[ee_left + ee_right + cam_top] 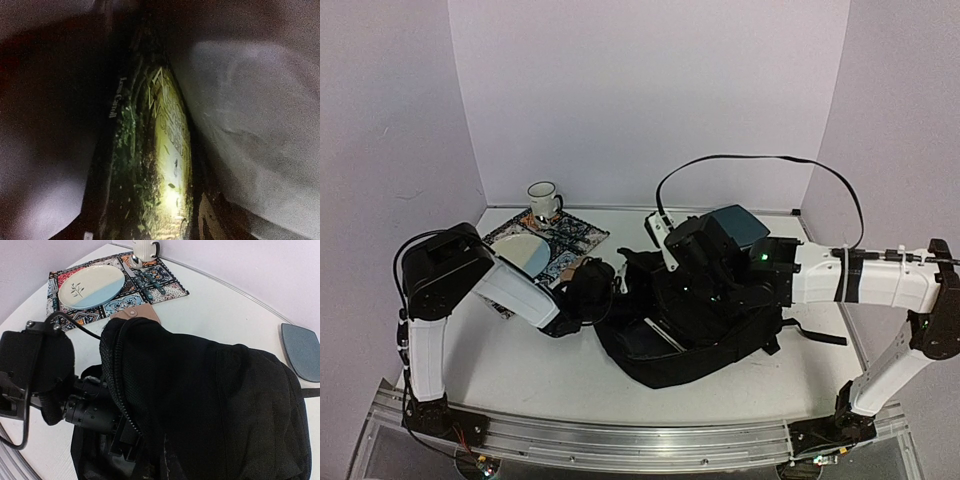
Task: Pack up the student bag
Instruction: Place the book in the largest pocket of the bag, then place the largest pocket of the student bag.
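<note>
- Bag (690, 345) lying on table (520, 350); left gripper (120, 432) sitting inside by book (165, 165), spread unclear.
- Right gripper (680, 275) holding bag open by its upper edge.
- Should be dropping book deep, exiting clear of zipper (117, 385).

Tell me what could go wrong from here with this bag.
The left arm is buried in the mouth of the floppy black fabric backpack. Pulling out, it or its black cable might catch the zipper edge and drag the bag. The green-and-yellow book sits squeezed between the bag's walls and may jam or bend.
</note>
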Available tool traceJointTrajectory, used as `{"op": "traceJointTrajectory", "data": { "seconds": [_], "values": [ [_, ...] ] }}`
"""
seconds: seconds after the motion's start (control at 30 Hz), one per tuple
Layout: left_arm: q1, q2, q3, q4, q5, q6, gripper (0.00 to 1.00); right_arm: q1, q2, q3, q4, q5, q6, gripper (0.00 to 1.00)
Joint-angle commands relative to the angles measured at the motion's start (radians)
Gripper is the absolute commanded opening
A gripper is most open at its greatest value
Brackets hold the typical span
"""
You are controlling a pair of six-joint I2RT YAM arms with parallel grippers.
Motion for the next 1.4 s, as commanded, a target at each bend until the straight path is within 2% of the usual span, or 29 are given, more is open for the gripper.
{"op": "traceJointTrajectory", "data": {
  "seconds": [0.0,0.13,0.3,0.5,0.73,0.87,1.1,1.2,1.37],
  "values": [
    [-0.011,-0.152,-0.05,-0.033,-0.137,0.141,0.64,0.014,-0.033,-0.002,0.065,0.026,-0.005,0.0],
    [-0.011,-0.212,-0.104,-0.058,-0.158,0.171,0.7,0.014,-0.037,-0.014,0.064,0.027,-0.003,0.0],
    [-0.014,-0.322,-0.189,-0.072,-0.14,0.167,0.74,0.013,-0.028,-0.028,0.062,0.024,0.005,0.0],
    [-0.014,-0.522,-0.341,-0.115,-0.177,0.152,0.71,0.014,0.028,-0.031,0.06,-0.005,0.035,0.0],
    [-0.012,-0.768,-0.5,-0.272,-0.292,0.156,0.71,0.013,0.132,-0.013,0.06,-0.119,0.078,0.05],
    [-0.013,-0.859,-0.497,-0.399,-0.356,0.222,0.72,0.014,0.178,0.009,0.053,-0.182,0.081,0.16],
    [-0.014,-0.843,-0.317,-0.622,-0.367,0.413,0.77,0.011,0.137,0.035,-0.057,-0.187,0.049,0.54],
    [-0.015,-0.792,-0.239,-0.656,-0.328,0.474,0.77,-0.013,0.049,-0.018,-0.103,-0.165,0.079,0.62],
    [-0.033,-0.718,-0.148,-0.68,-0.303,0.53,0.75,-0.128,-0.129,-0.196,-0.123,-0.207,0.165,0.67]
  ]
}}
